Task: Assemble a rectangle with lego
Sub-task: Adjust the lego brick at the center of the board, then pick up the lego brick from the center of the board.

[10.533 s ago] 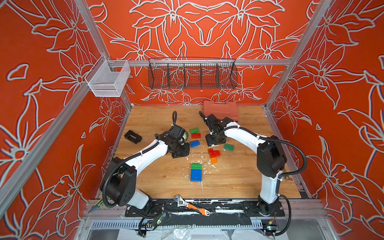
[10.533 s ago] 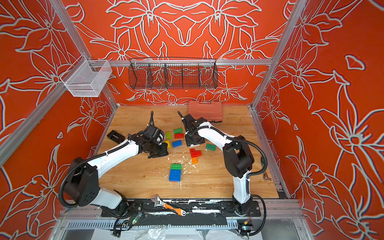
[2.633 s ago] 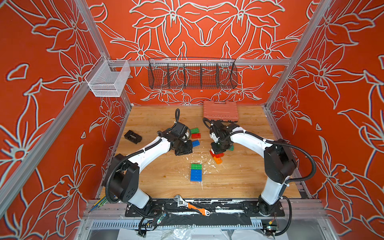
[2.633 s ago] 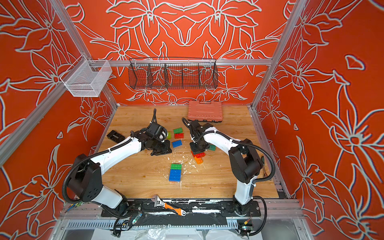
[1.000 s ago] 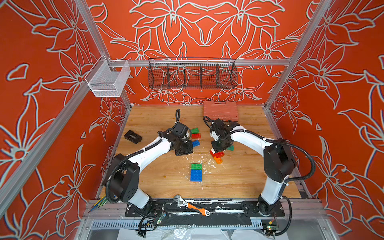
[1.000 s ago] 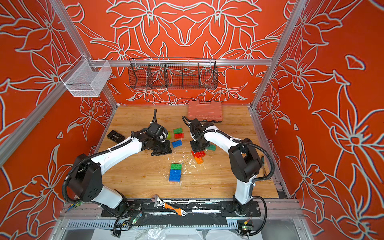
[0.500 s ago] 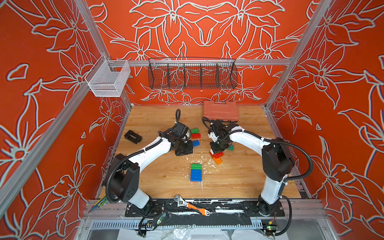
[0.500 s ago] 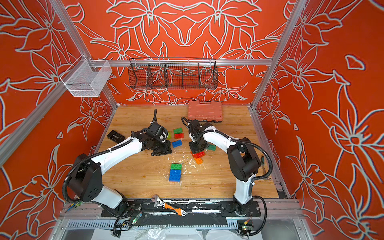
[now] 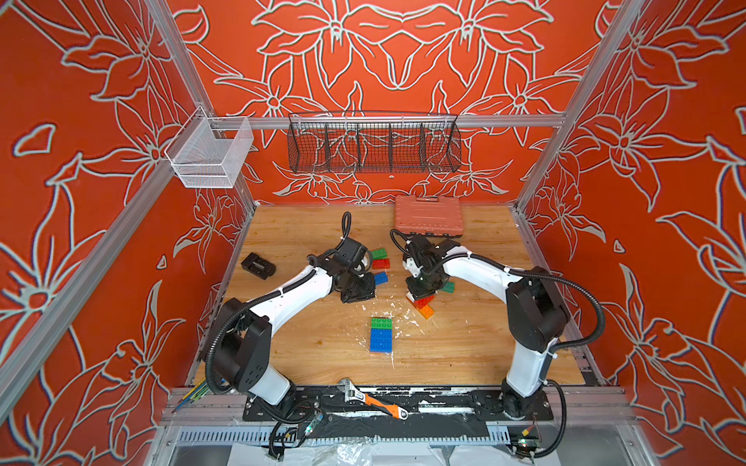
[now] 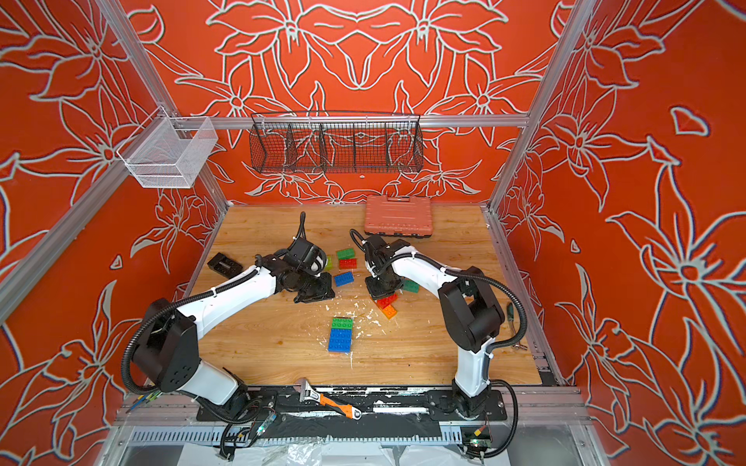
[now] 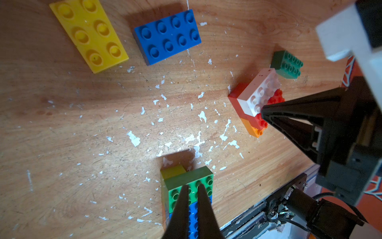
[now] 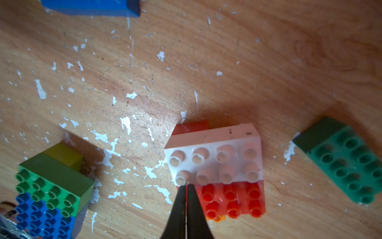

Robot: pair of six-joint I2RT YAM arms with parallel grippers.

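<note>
Two arms are seen in both top views, each built of glossy white tubular links (image 9: 290, 291) joined by boxy matt-black joint housings (image 9: 533, 312). Ribbed black cable conduit (image 9: 207, 365) is looped along each arm. Both are mounted on a flat black base plate (image 9: 484, 402) at the six-o'clock edge of the wooden bench (image 9: 323, 363). The left hand (image 11: 191, 187) and the right hand (image 12: 186, 186) are formed of black, tapered, pointed fingers.

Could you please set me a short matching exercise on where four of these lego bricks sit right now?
1 white brick
2 bright green brick
3 yellow brick
4 dark green brick

a flat beside the lone blue brick
b on top of the red brick
c loose, near the red brick but apart from it
d adjoining the blue row

Pairs: 1-b, 2-d, 3-a, 4-c
</note>
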